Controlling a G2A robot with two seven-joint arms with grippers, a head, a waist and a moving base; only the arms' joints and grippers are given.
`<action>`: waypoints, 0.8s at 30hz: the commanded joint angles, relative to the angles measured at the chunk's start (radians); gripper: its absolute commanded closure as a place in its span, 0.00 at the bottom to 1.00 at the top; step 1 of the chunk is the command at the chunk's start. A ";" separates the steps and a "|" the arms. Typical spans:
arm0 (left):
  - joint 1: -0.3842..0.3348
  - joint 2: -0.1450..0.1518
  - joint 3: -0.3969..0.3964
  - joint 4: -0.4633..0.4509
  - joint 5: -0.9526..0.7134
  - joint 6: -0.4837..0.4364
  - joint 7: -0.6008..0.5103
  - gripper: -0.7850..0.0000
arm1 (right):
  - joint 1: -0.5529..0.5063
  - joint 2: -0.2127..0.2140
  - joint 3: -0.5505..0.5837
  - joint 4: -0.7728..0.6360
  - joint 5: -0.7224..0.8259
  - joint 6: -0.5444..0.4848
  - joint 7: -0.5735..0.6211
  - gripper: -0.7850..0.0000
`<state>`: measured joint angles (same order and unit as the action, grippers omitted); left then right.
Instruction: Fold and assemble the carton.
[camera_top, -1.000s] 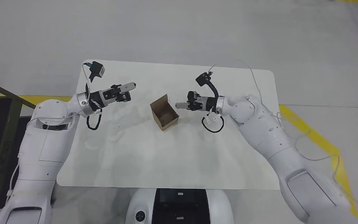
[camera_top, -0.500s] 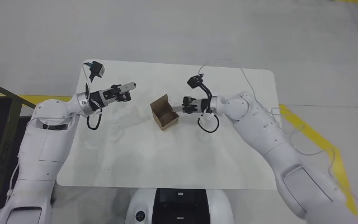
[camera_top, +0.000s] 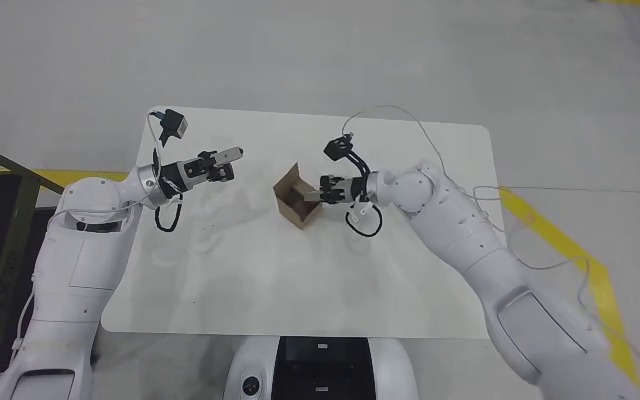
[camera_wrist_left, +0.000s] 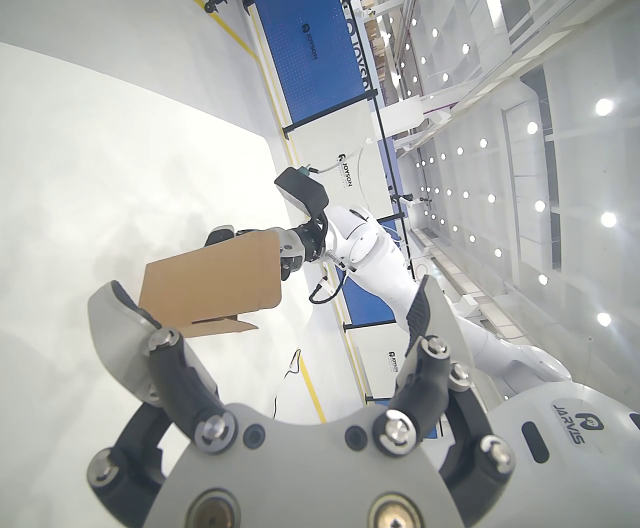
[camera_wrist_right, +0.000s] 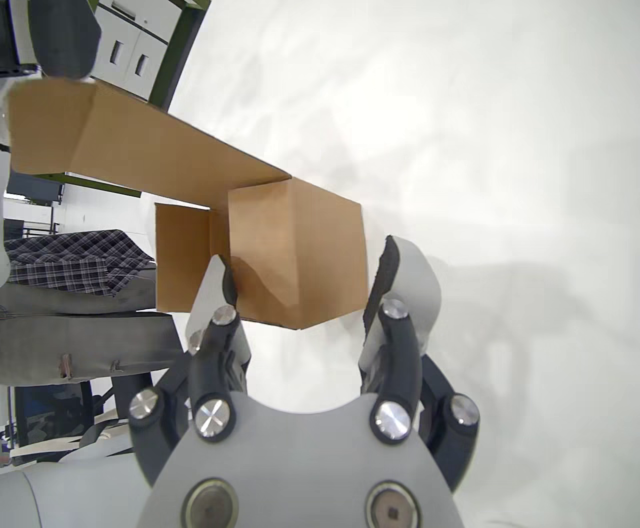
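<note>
seen from the top, the carton (camera_top: 296, 198) sits at the middle of the table (camera_top: 300, 290), touching at 9 o'clock from your right gripper (camera_top: 320, 189). that gripper's jaws are spread either side of the carton's near corner, not clamped. the open flap (camera_top: 287, 180) stands on the far side. your left gripper (camera_top: 228, 157), spread and empty, hangs well apart at 10 o'clock from the carton, so i'd judge the right arm is the one to act.
</note>
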<state>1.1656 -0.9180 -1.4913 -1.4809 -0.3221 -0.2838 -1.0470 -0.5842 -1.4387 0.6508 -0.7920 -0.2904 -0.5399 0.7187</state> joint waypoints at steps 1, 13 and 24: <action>0.000 0.000 0.000 0.000 0.000 0.000 0.000 0.00 | 0.002 -0.004 -0.006 -0.002 -0.014 0.001 -0.005 0.53; 0.000 0.000 0.000 0.000 0.000 0.000 0.000 0.00 | 0.015 -0.015 -0.013 -0.004 -0.105 0.003 -0.040 1.00; 0.000 0.000 0.000 0.000 0.000 0.000 0.000 0.00 | 0.003 0.004 0.014 -0.092 -0.217 0.025 -0.061 1.00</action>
<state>1.1656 -0.9180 -1.4913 -1.4809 -0.3221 -0.2838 -1.0470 -0.5796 -1.4383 0.6612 -0.8718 -0.4871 -0.5204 0.6624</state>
